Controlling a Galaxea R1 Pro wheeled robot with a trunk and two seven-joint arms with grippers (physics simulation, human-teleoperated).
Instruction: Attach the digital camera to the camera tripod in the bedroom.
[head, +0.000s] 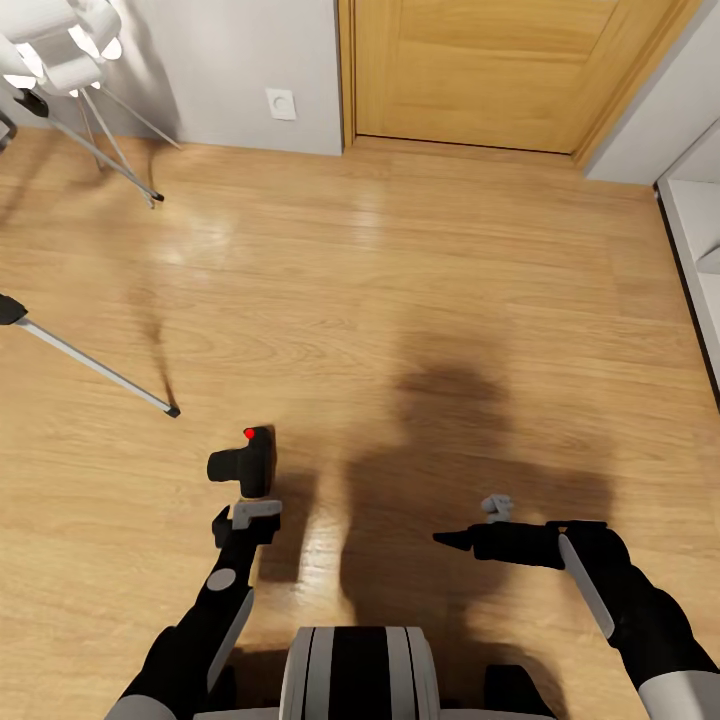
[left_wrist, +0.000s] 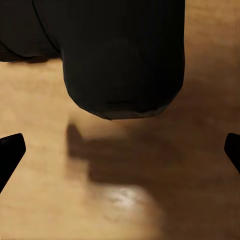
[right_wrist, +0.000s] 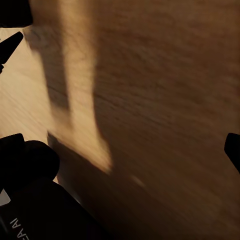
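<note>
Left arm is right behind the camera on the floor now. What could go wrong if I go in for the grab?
1. The digital camera stands free on the smooth floor; the open left gripper might shove or tip it.
2. A camera tripod leg slants close by; a swing could clip it.

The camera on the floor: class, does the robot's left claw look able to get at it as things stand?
Probably yes: the camera sits just ahead of the open left claw, with bare wooden floor around it.

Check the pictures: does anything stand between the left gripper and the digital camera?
Nothing visible does. The digital camera sits on the wood floor just ahead of the left gripper, and the left wrist view shows it beyond the spread fingertips.
</note>
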